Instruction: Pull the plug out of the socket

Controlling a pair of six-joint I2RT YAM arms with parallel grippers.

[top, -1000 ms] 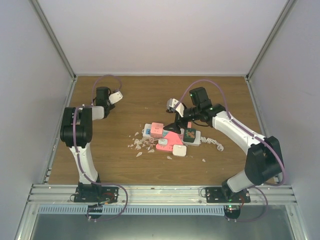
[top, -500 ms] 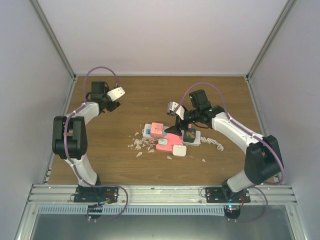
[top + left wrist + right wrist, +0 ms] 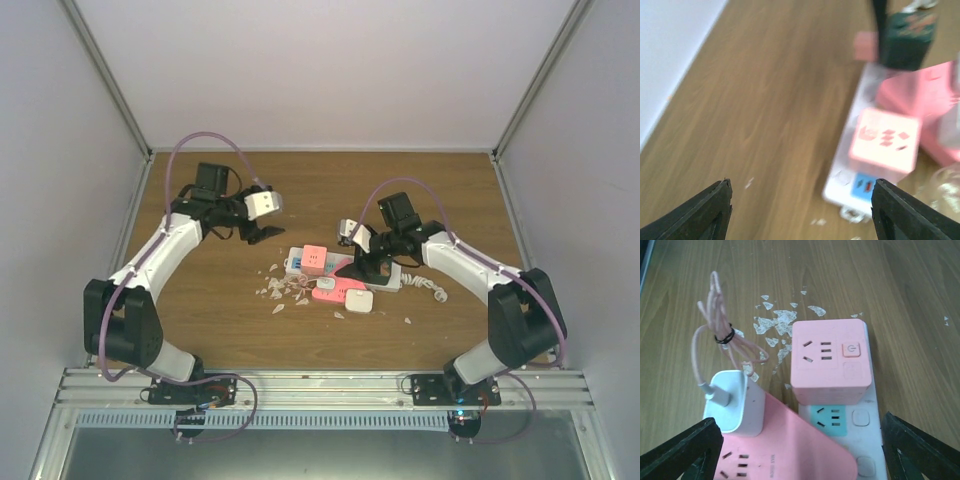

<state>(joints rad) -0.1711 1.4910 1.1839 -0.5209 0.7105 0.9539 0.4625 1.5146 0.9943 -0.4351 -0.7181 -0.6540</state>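
Both wide open, nothing held: left gripper [image 3: 802,206] at 10 o'clock of the socket [image 3: 863,437], right gripper [image 3: 360,266] over its 3 o'clock half, socket mid-table [image 3: 300,195], pink cube plug [image 3: 315,258] seated at its 9 o'clock end.

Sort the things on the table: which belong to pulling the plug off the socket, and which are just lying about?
Job: long white power strip with pastel outlet faces; pink cube adapter seated on it.
Lying about: white flakes; white charger block with looped pink cable, on a flat pink socket block.
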